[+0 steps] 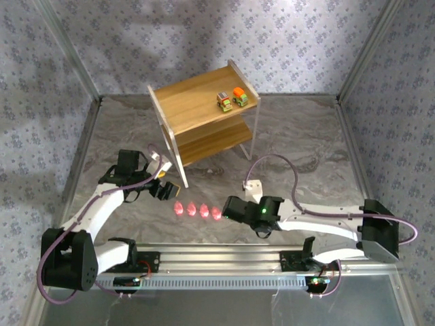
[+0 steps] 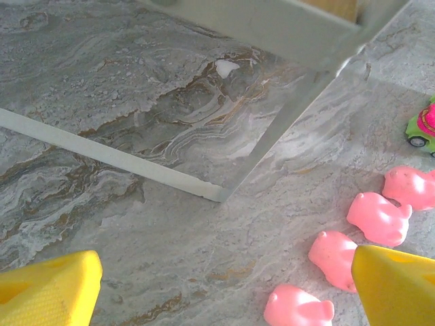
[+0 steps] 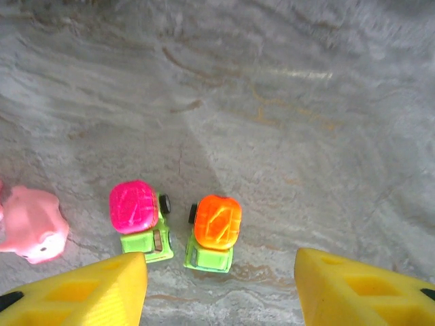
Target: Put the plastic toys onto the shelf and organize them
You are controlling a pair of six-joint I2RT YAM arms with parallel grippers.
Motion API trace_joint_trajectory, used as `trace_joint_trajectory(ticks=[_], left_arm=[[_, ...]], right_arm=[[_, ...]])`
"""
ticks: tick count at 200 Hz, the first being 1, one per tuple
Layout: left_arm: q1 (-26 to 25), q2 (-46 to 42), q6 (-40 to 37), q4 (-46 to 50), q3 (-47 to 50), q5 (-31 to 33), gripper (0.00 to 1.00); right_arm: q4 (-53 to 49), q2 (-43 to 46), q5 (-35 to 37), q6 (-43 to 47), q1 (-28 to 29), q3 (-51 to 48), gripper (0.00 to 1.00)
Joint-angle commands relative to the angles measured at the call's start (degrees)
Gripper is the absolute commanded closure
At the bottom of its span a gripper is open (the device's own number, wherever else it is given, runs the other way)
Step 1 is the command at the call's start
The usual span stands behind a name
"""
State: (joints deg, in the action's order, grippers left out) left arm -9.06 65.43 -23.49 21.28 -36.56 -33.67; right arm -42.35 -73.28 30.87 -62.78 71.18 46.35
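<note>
Several pink figures (image 1: 198,210) lie in a row on the table in front of the shelf (image 1: 197,92). Two little cars (image 1: 231,99) stand on its top tier. My left gripper (image 1: 165,190) hovers open by the shelf's near leg; its wrist view has pink figures (image 2: 378,217) to the right of its empty gripper (image 2: 221,292) and a pink-topped car (image 2: 425,122) at the far right. My right gripper (image 1: 230,207) is open just behind a pink-topped car (image 3: 139,217) and an orange-topped car (image 3: 216,231), touching neither. The pink figures lie to their left.
The shelf's white base frame (image 2: 109,153) and leg (image 2: 285,115) lie close ahead of my left gripper. Patterned walls enclose the marble table (image 1: 306,136), with open floor to the right of the shelf. A metal rail (image 1: 224,255) runs along the near edge.
</note>
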Motion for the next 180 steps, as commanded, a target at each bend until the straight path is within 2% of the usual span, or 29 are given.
trace_joint_trajectory(ticks=[1,123,180], left_arm=[[-0.34,0.32,-0.07,-0.55,-0.01,-0.54,0.05],[-0.83,1.46,0.29,-1.33,0.43,-0.17,0.05],[-0.87,2.13,0.55,-1.51,0.08,-0.21,0.05]], right_arm=[[2.98,-1.19,-2.15,-4.06,0.83,-2.31,0.39],[7.71,-4.95,-4.79,-7.33,0.80,-8.52,0.41],[11.23,-4.73,-5.95,-5.04,-0.85,-9.28,0.41]])
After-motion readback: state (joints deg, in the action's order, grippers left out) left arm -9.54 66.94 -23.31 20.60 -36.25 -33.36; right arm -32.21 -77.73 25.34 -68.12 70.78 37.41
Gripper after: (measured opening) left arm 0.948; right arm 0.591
